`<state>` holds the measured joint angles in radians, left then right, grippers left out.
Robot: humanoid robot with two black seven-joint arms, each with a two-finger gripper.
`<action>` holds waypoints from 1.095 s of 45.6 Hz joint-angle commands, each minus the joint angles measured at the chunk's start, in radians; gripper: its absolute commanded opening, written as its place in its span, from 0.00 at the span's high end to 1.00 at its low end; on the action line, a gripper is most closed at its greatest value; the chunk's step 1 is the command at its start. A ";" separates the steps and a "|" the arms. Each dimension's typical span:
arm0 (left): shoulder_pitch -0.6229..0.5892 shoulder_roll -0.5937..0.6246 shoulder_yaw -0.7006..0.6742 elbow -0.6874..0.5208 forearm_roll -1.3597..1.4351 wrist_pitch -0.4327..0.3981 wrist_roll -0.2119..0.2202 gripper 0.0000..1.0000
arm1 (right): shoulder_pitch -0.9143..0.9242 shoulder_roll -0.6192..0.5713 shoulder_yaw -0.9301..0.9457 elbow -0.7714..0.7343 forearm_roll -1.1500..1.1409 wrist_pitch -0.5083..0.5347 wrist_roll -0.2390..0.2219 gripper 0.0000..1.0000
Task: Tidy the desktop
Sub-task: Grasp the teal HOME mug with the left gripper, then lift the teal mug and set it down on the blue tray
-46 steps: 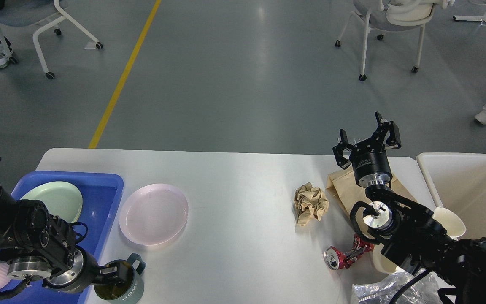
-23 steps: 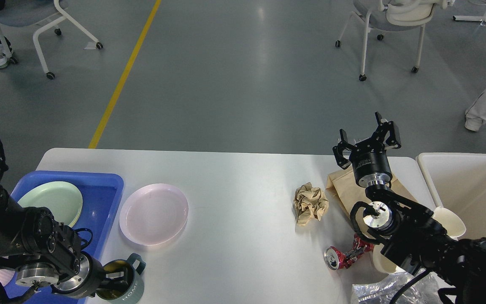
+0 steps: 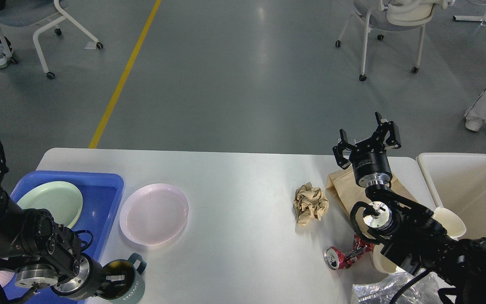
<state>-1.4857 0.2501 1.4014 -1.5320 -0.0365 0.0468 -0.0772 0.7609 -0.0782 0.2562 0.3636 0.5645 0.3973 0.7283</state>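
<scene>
Desk [image 3: 243,181]: blue tray [image 3: 103,190] holds a green plate [image 3: 55,200]; left pincer [image 3: 116,282] grips a mug [image 3: 127,283]; right pincer [image 3: 367,143] gapes.

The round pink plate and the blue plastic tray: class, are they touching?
Apart. The head view shows a strip of white desktop between the round pink plate and the right wall of the blue plastic tray.

A pale pink plate [image 3: 153,213] lies on the white-grey desktop [image 3: 234,185], beside a blue tray [image 3: 99,198] holding a mint-green plate [image 3: 53,202]; right of it, tan crumpled paper [image 3: 309,202].
</scene>
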 commanded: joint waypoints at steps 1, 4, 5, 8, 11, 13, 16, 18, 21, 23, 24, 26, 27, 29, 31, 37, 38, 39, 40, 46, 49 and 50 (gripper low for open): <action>-0.004 0.003 0.001 0.003 0.012 -0.015 0.001 1.00 | 0.000 0.000 0.000 0.000 0.000 0.000 -0.001 0.00; -0.005 0.005 0.004 0.003 0.012 -0.016 0.001 1.00 | 0.000 0.000 0.000 0.000 0.000 0.000 0.000 0.00; -0.005 0.005 0.005 0.003 0.012 -0.015 0.001 1.00 | 0.000 0.000 0.000 0.000 0.000 0.000 0.000 0.00; -0.008 0.006 0.011 0.001 0.015 -0.018 0.001 1.00 | 0.000 0.000 0.000 0.000 0.000 0.000 0.000 0.00; -0.011 0.009 0.013 0.003 0.018 -0.030 -0.001 1.00 | 0.000 0.000 0.000 0.000 0.000 0.000 0.000 0.00; -0.018 0.012 0.014 0.001 0.018 -0.042 -0.001 1.00 | 0.000 0.000 0.000 0.000 0.000 0.000 -0.001 0.00; -0.031 0.017 0.019 0.001 0.024 -0.070 -0.001 1.00 | 0.000 0.000 0.000 0.000 0.000 0.000 0.000 0.00; -0.053 0.020 0.025 0.001 0.038 -0.096 -0.001 1.00 | 0.000 0.000 0.000 0.000 0.000 0.000 0.000 0.00; -0.091 0.032 0.028 0.001 0.066 -0.148 -0.003 1.00 | 0.000 0.000 0.000 0.000 0.000 0.000 0.000 0.00; -0.123 0.043 0.030 0.001 0.075 -0.188 -0.001 1.00 | 0.000 0.000 0.000 0.000 0.000 0.000 0.000 0.00; -0.145 0.054 0.030 0.001 0.078 -0.208 -0.001 1.00 | 0.000 0.000 0.000 0.000 0.000 0.000 0.000 0.00; -0.195 0.072 0.033 0.001 0.081 -0.246 0.001 1.00 | 0.000 0.000 0.000 0.000 0.000 0.000 0.000 0.00; -0.224 0.081 0.037 0.001 0.081 -0.268 0.005 1.00 | 0.000 0.000 0.000 0.000 0.000 0.000 0.000 0.00; -0.287 0.100 0.053 0.001 0.084 -0.318 0.010 1.00 | 0.000 0.000 0.000 0.000 0.000 0.000 0.000 0.00; -0.364 0.118 0.076 0.001 0.095 -0.381 0.013 1.00 | 0.000 0.000 0.000 0.000 0.000 0.000 0.000 0.00; -0.634 0.181 0.116 0.016 0.168 -0.632 0.013 1.00 | 0.000 0.000 0.000 0.000 0.000 0.000 -0.001 0.00; -0.677 0.195 0.117 0.024 0.181 -0.678 0.013 1.00 | 0.000 0.000 0.000 0.000 0.000 0.000 0.000 0.00; -0.717 0.208 0.117 0.030 0.191 -0.723 0.013 1.00 | 0.000 0.000 0.000 0.000 0.000 0.000 0.000 0.00; -0.757 0.219 0.119 0.039 0.199 -0.770 0.013 1.00 | 0.000 0.000 0.000 0.000 0.000 0.000 -0.001 0.00; -0.961 0.265 0.120 0.148 0.222 -1.007 0.013 1.00 | 0.000 0.000 0.000 -0.002 0.000 0.000 0.000 0.00; -1.007 0.279 0.128 0.193 0.222 -1.007 0.013 1.00 | 0.000 0.000 0.000 -0.002 0.000 0.000 0.000 0.00; -1.019 0.282 0.129 0.205 0.222 -1.007 0.013 1.00 | 0.000 0.000 0.000 -0.002 0.000 0.000 -0.001 0.00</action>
<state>-2.4146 0.5088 1.5218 -1.4001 0.1832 -0.9233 -0.0629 0.7609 -0.0782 0.2562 0.3628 0.5645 0.3973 0.7284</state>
